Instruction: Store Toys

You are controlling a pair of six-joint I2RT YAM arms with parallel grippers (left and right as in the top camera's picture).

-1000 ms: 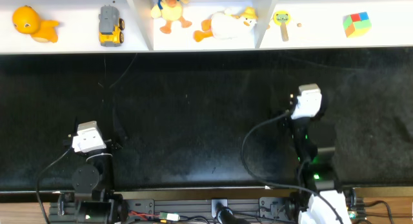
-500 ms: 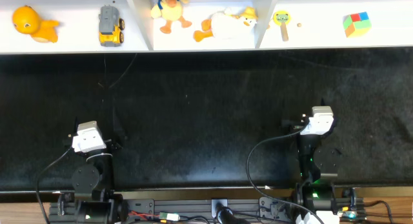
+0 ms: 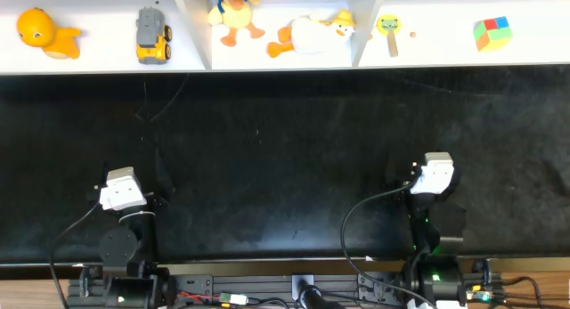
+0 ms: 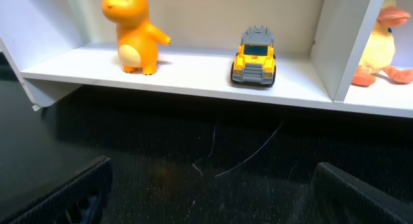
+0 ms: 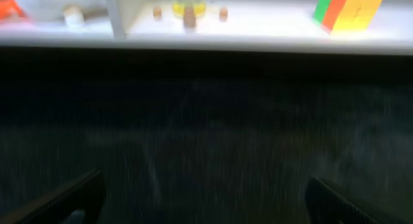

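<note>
**Right arm pulls home, every toy on the shelf**

Over the last second the right gripper [image 3: 434, 171] has drawn back down the mat [image 3: 267, 158] towards its base. The left gripper [image 3: 120, 186] has not shifted, and no toy has moved.

The white shelf [image 3: 98, 64] runs along the far edge of the mat, and all the toys sit in it. The white plush duck [image 3: 307, 35] lies on its side in the middle compartment beside the upright yellow plush duck [image 3: 234, 15]. The orange figure [image 3: 46, 33] and the toy truck [image 3: 152, 35] share the left compartment, well apart. The colour cube [image 3: 492, 33] and the small rattle [image 3: 390, 31] are in the right one.

Judging by looks:
- **Plush ducks:** soft and light, best pinched across the body.
- **Orange figure:** seems hard and smooth, so take it around the middle.
- **Truck:** rigid but may roll, so grip across its sides.
- **Cube:** offers flat, stiff faces.
- **Rattle:** thin and slight, best held by its handle.

Both arms are folded low near their bases, wrists facing the shelf. The left fingers [image 4: 71, 195] are spread wide with nothing between them, and so are the right fingers [image 5: 64, 198]. The storing looks complete
</note>
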